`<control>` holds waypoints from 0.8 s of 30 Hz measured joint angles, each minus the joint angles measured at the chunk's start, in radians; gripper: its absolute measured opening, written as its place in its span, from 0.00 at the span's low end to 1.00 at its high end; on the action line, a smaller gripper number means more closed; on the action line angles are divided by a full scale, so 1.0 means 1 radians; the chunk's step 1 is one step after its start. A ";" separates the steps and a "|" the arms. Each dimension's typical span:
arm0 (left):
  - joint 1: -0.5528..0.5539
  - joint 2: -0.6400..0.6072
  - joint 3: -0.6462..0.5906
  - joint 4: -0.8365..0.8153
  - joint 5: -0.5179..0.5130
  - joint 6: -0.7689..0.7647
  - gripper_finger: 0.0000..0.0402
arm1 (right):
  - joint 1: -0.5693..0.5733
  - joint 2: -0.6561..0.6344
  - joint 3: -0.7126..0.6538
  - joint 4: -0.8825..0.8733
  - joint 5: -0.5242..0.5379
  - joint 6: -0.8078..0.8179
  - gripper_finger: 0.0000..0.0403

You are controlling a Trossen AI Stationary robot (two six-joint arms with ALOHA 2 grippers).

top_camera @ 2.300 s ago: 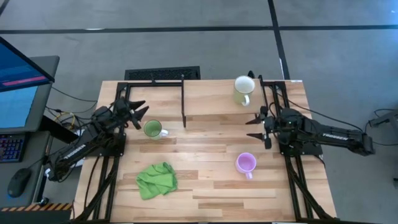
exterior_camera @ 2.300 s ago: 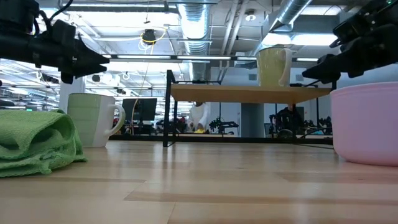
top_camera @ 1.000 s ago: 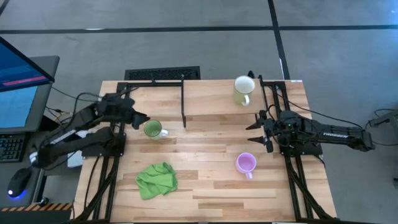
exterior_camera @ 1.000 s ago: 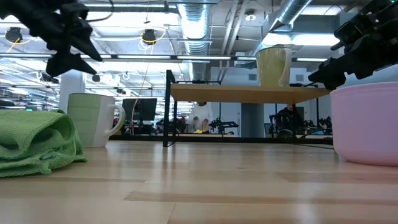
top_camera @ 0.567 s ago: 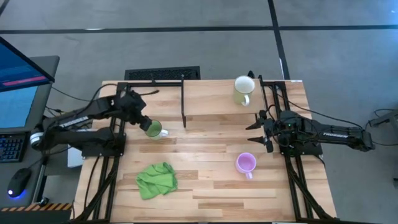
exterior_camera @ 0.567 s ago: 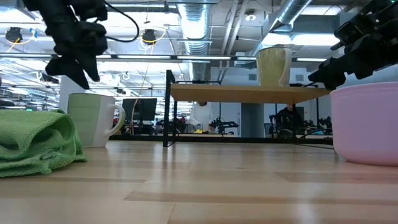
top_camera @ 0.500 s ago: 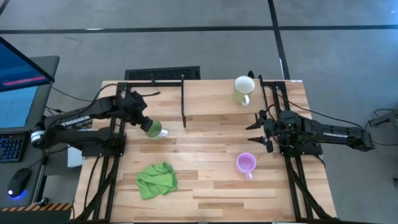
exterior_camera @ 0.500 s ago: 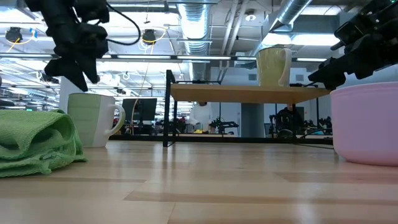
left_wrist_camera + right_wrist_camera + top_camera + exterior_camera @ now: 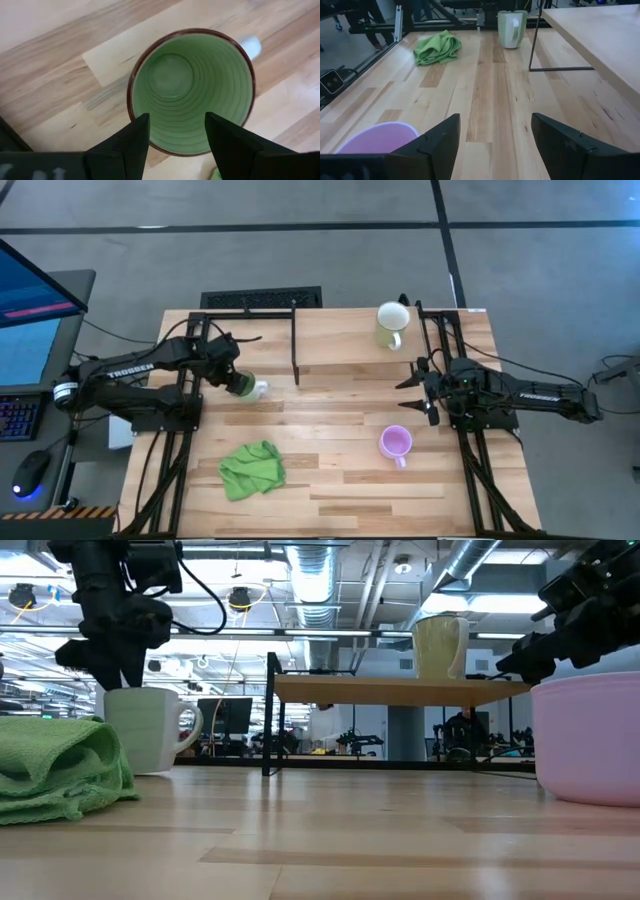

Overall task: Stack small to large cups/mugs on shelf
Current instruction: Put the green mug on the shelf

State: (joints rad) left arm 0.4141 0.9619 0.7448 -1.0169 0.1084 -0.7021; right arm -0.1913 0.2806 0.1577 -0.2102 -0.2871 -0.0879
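The green mug with a white handle (image 9: 250,388) (image 9: 150,730) (image 9: 190,85) stands upright on the table, left of the shelf. My left gripper (image 9: 236,381) (image 9: 108,675) (image 9: 175,125) points steeply down over its mouth, open, with its fingertips just above the rim. The cream mug (image 9: 390,325) (image 9: 440,647) stands on the shelf (image 9: 350,340) (image 9: 400,690). The purple mug (image 9: 396,443) (image 9: 370,140) stands upright near the table's right side. My right gripper (image 9: 408,380) (image 9: 495,135) waits open above the table, beyond the purple mug.
A crumpled green cloth (image 9: 252,470) (image 9: 60,770) lies near the front edge, left of centre. The shelf's thin black legs (image 9: 296,345) stand close to the right of the green mug. Bare tabletop (image 9: 330,420) lies between the mugs.
My left gripper has moved from just behind the green mug to over it, tipped from nearly level to pointing steeply down, and sunk until its open fingers stand over the mug's mouth. The mugs and cloth stay where they were.
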 joint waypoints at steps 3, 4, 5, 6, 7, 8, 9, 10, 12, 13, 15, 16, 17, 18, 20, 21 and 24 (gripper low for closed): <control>0.000 0.000 0.000 0.007 0.007 0.001 0.46 | 0.000 0.000 0.000 -0.007 0.000 0.000 0.67; 0.000 0.000 0.000 0.005 0.007 0.002 0.46 | 0.000 0.000 0.000 -0.010 0.000 0.000 0.67; 0.000 0.000 0.000 0.005 0.007 0.003 0.46 | 0.000 0.000 0.000 -0.015 0.000 0.000 0.67; 0.000 0.000 0.000 0.006 0.007 0.006 0.46 | 0.000 0.000 0.000 -0.017 0.000 0.000 0.67; 0.000 0.000 0.000 0.006 0.008 0.006 0.46 | 0.000 0.000 0.000 -0.017 0.000 0.000 0.67; 0.000 0.000 0.000 0.006 0.008 0.007 0.46 | 0.000 0.000 0.000 -0.016 0.000 0.000 0.67; 0.000 0.000 0.000 0.009 0.007 0.010 0.46 | 0.000 0.000 0.000 -0.017 0.000 0.000 0.67; 0.000 0.000 0.000 0.014 0.008 0.014 0.46 | 0.000 0.000 0.000 -0.017 0.000 0.000 0.67; 0.000 0.000 0.000 0.034 0.008 0.026 0.46 | 0.000 0.000 0.000 -0.016 0.000 0.000 0.67; 0.000 0.000 0.000 0.045 0.009 0.029 0.46 | 0.000 0.000 0.000 -0.016 0.000 0.000 0.67; 0.000 0.000 0.000 0.056 0.011 0.035 0.46 | 0.000 0.000 0.000 -0.016 0.000 0.000 0.67; 0.000 0.000 0.000 0.061 0.013 0.035 0.46 | 0.000 0.000 0.000 -0.016 0.000 0.000 0.67; 0.000 0.000 0.000 0.067 0.015 0.036 0.46 | 0.000 0.000 0.000 -0.016 0.000 0.000 0.67; 0.000 0.000 0.000 0.071 0.015 0.042 0.46 | 0.000 0.000 0.000 -0.016 0.000 0.000 0.67; 0.000 0.000 0.000 0.073 0.015 0.050 0.46 | 0.000 0.000 0.000 -0.016 0.000 0.000 0.67; 0.000 0.000 0.000 0.077 0.016 0.052 0.46 | 0.000 0.000 0.000 -0.016 0.000 0.000 0.67; 0.000 0.000 0.004 0.095 0.016 0.074 0.46 | 0.000 0.000 0.000 -0.016 0.000 0.000 0.67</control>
State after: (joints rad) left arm 0.4141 0.9619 0.7487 -0.9222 0.1243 -0.6284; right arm -0.1913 0.2810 0.1577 -0.2264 -0.2871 -0.0881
